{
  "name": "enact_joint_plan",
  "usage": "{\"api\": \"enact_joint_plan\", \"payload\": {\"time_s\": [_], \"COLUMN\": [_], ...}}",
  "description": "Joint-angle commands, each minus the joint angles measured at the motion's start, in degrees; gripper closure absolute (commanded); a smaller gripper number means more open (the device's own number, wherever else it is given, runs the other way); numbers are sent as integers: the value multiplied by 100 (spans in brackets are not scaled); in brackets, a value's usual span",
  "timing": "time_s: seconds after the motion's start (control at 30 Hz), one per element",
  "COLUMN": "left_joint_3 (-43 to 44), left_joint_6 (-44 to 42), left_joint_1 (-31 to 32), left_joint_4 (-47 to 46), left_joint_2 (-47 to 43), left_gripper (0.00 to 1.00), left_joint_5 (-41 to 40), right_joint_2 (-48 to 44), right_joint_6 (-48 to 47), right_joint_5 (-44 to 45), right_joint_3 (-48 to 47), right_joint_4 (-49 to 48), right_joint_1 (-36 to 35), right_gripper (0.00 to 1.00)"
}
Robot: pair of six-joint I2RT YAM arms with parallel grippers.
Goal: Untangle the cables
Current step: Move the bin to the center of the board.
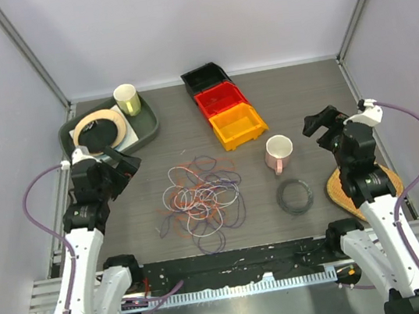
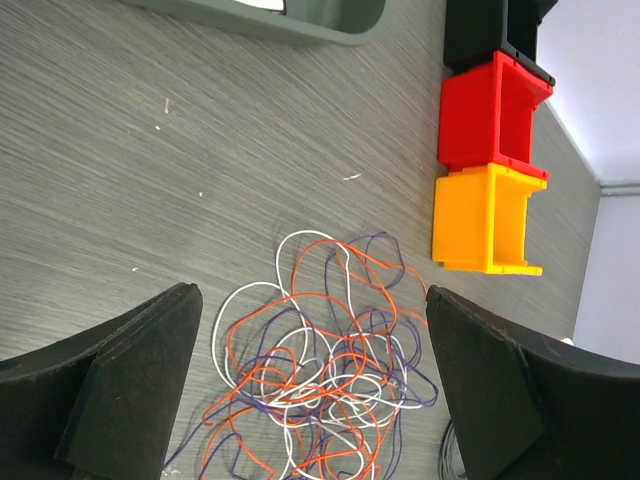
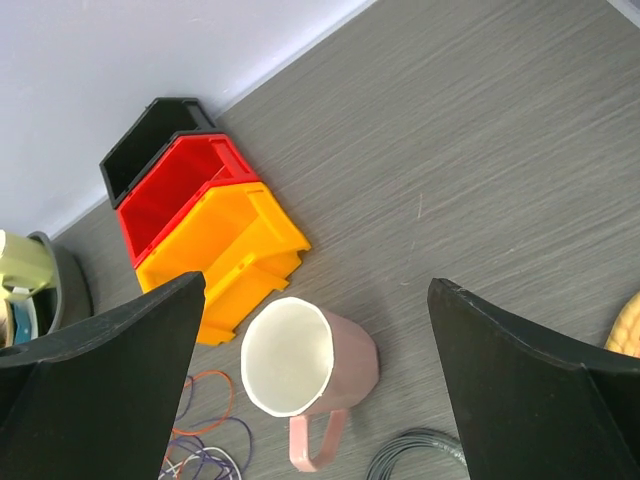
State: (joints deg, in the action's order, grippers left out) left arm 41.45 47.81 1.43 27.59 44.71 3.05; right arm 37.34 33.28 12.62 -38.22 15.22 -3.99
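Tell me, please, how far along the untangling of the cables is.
Nothing looks done: the cables lie in one knotted heap of white, orange and purple loops. Nothing is in hand: the left pincer and right pincer are open and empty, clear of the heap. All the separating is left.

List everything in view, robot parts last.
cables: one tangled pile, white, orange and purple loops, table centre
cord ring: 1, black, coiled, right of the pile
mug: 1, pink, upright, just beyond the cord ring
bins: 3, black, red, orange, in a row, far centre
tray: 1, grey-green, far left
tape roll: 1, tan, in the tray
cup: 1, pale yellow, tray's far corner
mat: 1, woven tan, under the right arm
table: grey woodgrain
left tool: black, open, left of the cables
right tool: black, open, right of the mug
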Motion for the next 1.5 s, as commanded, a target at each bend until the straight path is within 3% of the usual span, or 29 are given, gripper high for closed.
{"api": "enact_joint_plan", "payload": {"time_s": [0.0, 0.3, 0.43, 0.53, 0.63, 0.7, 0.8, 0.93, 1.1, 1.13, 1.2, 1.4, 1.47], "left_joint_3": [223, 30, -75, -146, 238, 965, 1923, 3261, 5569, 5854, 6495, 7130, 7131], "left_joint_6": [9, 184, 228, 430, 562, 484, 492, 563, 282, 246, 246, 62, -200], "left_joint_1": [6, 15, 190, 550, 1322, 2137, 2746, 2933, 3284, 3328, 3399, 3504, 3531], "left_joint_4": [-211, -246, -254, -473, -808, -712, -667, -546, 464, 840, 1046, 1099, 1064], "left_joint_2": [108, 354, 477, 608, 1212, 1758, 2997, 4719, 6827, 7110, 7681, 8334, 8466], "left_gripper": [0, 0, 0, 0, 0, 0, 0, 0, 11, 16, 18, 28, 42], "left_joint_5": [372, 723, 829, 592, -37, -583, -1262, -1210, -1648, -1737, -1790, -1650, -1510], "right_joint_2": [-192, 88, 640, 1334, 1905, 2197, 2619, 2384, 1156, 996, 662, -148, -210], "right_joint_6": [-558, -1086, -1087, -1278, -1543, -1526, -1351, -920, -832, -788, -726, -823, -840], "right_joint_5": [-609, -2192, -3289, -3451, -2303, -1677, -975, 353, 996, 1275, 1523, 2033, 2209], "right_joint_3": [95, -256, -423, -958, -1521, -1880, -2259, -1945, -865, -758, -478, -107, -116], "right_joint_4": [-476, -477, -625, -565, -345, -292, 76, 298, 16, 7, -2, -99, -11], "right_joint_1": [-5, -5, -14, -373, -1040, -1148, -1148, -1148, -1139, -1139, -1139, -1130, -1130], "right_gripper": [0, 0, 0, 0, 0, 0, 0, 1, 0, 1, 0, 2, 2]}}
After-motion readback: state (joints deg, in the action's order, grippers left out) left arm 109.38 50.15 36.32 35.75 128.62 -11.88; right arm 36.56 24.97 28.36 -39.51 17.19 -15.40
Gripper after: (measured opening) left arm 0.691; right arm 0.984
